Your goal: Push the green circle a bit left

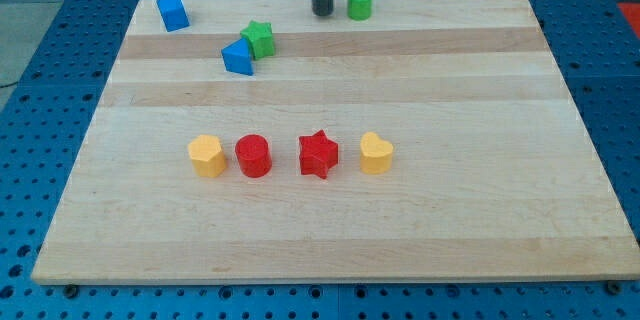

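Wood board (330, 220) w/ blocks; my tip (323, 12) is sitting just left of green circle (360, 3), maybe not touching, holding nothing.

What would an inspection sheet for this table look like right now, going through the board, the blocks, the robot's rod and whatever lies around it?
Surface: light wooden board, bare in its lower part.
Job's things: green circle upright near the view's top edge.
Clutter: blue block at top left; green star touching blue triangle; a row of yellow block, red circle, red star and yellow heart, the first two nearly touching.
Grippers: none fitted; my tip stands just left of the green circle, a small gap between.
Cables: nothing seen.
Surroundings: blue perforated base around the board.
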You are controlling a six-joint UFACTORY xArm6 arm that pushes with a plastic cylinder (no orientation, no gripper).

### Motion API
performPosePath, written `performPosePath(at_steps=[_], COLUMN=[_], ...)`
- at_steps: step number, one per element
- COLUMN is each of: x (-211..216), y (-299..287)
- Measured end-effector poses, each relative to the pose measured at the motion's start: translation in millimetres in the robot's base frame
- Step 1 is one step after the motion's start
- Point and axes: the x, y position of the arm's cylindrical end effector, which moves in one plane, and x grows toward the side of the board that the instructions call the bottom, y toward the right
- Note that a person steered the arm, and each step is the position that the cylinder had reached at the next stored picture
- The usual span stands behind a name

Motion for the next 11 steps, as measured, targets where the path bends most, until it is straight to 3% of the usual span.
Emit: performPosePath(at_steps=[1, 3, 4, 6, 7, 9, 11], x=[-0.1, 0.4, 23.7, 36.9, 2.6, -4.3, -4.3], y=[-28.6, -28.6, -5.7, 150.8, 165.3, 106.4, 90.0])
